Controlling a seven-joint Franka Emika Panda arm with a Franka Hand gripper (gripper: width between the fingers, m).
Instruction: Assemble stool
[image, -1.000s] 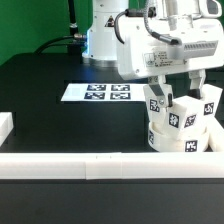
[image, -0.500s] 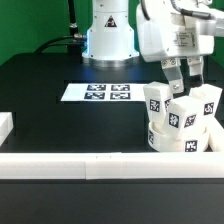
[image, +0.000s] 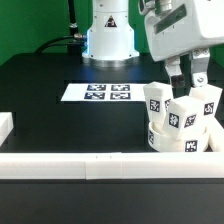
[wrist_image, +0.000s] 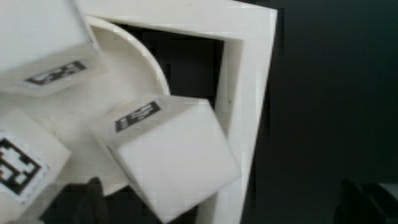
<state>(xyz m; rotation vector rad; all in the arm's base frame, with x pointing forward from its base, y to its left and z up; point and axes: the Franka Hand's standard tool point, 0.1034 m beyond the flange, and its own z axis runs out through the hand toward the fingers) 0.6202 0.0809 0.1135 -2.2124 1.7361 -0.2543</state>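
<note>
The white stool seat lies at the exterior view's right, against the front rail, with three tagged leg blocks standing in it: one on the left, one in the middle and one on the right. My gripper hangs just above the middle leg, open, with nothing between its fingers. In the wrist view the nearest leg block fills the centre, with another leg beside it. My gripper shows there only as dark fingertips on either side of the leg's end.
The marker board lies flat in the table's middle. A long white rail runs along the front edge, and its corner shows in the wrist view. A short rail piece sits at the left. The robot base stands behind.
My gripper has risen from down among the legs to just above them and shifted a little to the exterior view's right. The legs and seat have stayed put.
</note>
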